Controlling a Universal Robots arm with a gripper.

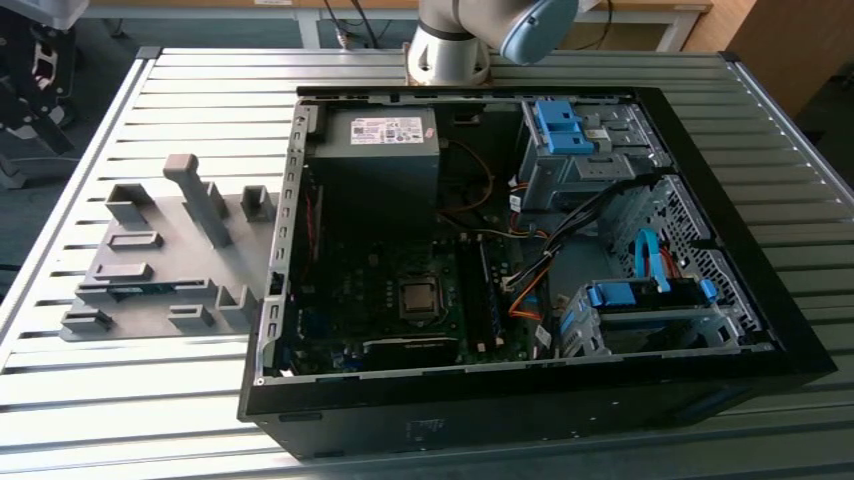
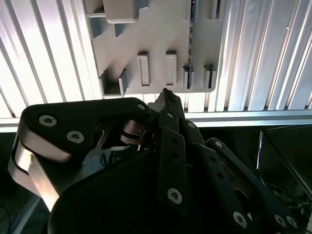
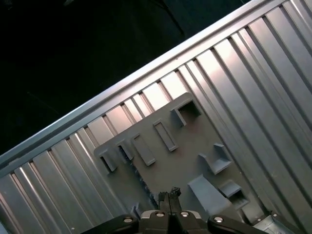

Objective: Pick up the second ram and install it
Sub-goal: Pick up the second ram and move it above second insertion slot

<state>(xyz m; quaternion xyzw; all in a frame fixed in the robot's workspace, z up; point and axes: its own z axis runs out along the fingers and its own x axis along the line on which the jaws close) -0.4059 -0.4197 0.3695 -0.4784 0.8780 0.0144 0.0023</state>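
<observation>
The second ram (image 1: 144, 291) stands on its long edge in a slot of the grey plastic fixture (image 1: 167, 262), at the exterior view's left, beside the open computer case (image 1: 534, 380). In both wrist views it is a thin dark strip (image 2: 190, 19) (image 3: 138, 176) between grey upright blocks. My gripper (image 2: 165, 95) (image 3: 169, 195) hangs well above the fixture (image 2: 161, 34) (image 3: 180, 161). Its dark fingertips are pressed together with nothing between them. The motherboard's memory slots (image 1: 489, 290) lie right of the processor socket (image 1: 419, 297).
The ribbed metal table (image 1: 160, 400) carries the fixture and the case. A grey power supply (image 1: 383, 130), blue drive cages (image 1: 641, 300) and loose cables (image 1: 534, 270) crowd the case. A tall grey post (image 1: 200, 200) rises from the fixture. The arm's base (image 1: 447, 55) stands behind the case.
</observation>
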